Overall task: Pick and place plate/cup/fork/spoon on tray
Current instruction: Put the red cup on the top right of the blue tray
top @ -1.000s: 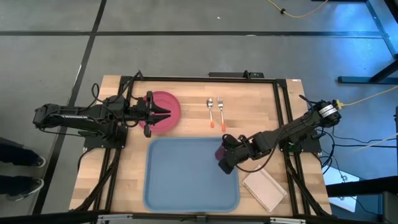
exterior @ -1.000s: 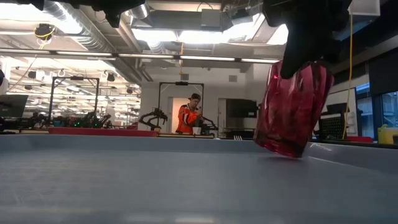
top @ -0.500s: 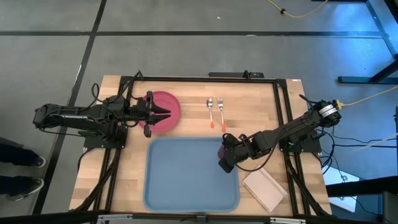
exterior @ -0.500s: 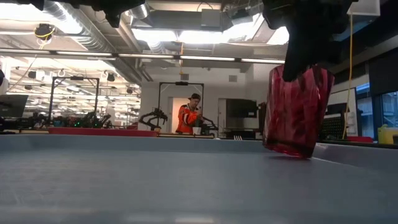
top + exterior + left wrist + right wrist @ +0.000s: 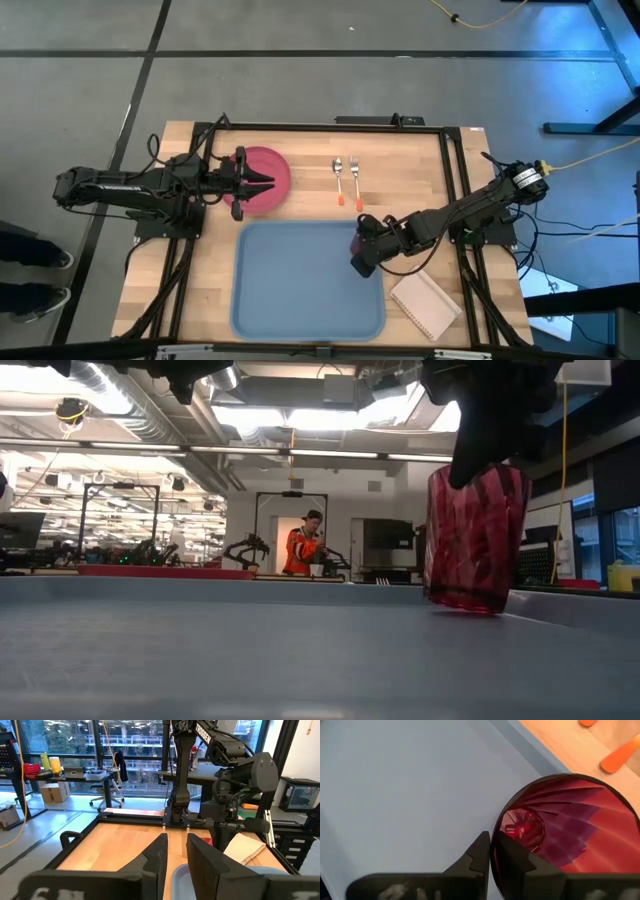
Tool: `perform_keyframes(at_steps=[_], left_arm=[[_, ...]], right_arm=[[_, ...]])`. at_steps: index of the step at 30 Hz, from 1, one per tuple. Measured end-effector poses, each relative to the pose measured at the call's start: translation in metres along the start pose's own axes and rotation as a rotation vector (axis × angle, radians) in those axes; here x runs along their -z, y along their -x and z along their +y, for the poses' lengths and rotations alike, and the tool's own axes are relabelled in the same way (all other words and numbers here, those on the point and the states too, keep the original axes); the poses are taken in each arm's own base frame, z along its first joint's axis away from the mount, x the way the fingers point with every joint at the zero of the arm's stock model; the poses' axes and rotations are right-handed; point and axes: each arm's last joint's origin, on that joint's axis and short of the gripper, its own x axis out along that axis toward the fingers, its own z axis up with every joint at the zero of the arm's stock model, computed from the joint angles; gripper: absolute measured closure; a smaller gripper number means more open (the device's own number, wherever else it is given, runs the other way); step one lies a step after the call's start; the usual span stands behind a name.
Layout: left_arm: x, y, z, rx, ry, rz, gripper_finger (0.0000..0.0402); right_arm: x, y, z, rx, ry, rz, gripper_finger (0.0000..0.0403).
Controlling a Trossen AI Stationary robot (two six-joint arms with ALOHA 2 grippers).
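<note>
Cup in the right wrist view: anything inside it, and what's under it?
The cup looks empty; only its ribbed red wall and base show. Under it is the tray floor, near a corner. The right pincer grips the rim, hiding a sliver of it.

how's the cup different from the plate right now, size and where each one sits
The cup is far smaller than the plate. The cup stands upright on the tray at its right edge, while the plate lies flat on the wooden table beyond the tray's far left corner. The right gripper has its fingers clamped on the cup's rim; the left gripper hovers over the plate without holding it. Both are round and reddish.
</note>
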Motion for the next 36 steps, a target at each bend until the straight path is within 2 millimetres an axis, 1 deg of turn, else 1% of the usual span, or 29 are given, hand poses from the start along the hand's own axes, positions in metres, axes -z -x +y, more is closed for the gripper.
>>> perform_keyframes(at_steps=[7, 14, 16, 36], left_arm=[[0.0, 0.0001, 0.0, 0.0, 0.0, 0.0, 0.0335], [0.0, 0.0, 0.0, 0.0, 0.0, 0.0, 0.0335], [0.0, 0.0001, 0.0, 0.0, 0.0, 0.0, 0.0335], [0.0, 0.0001, 0.0, 0.0, 0.0, 0.0, 0.0335]], right_arm=[[-0.0008, 0.0, 0.0013, -0.013, -0.005, -0.009, 0.0362], [-0.0011, 0.0, 0.0019, -0.019, -0.005, -0.011, 0.0314], [-0.0011, 0.0, 0.002, -0.02, -0.002, -0.011, 0.0309], [-0.0015, 0.0002, 0.0022, -0.02, 0.011, -0.02, 0.0308]])
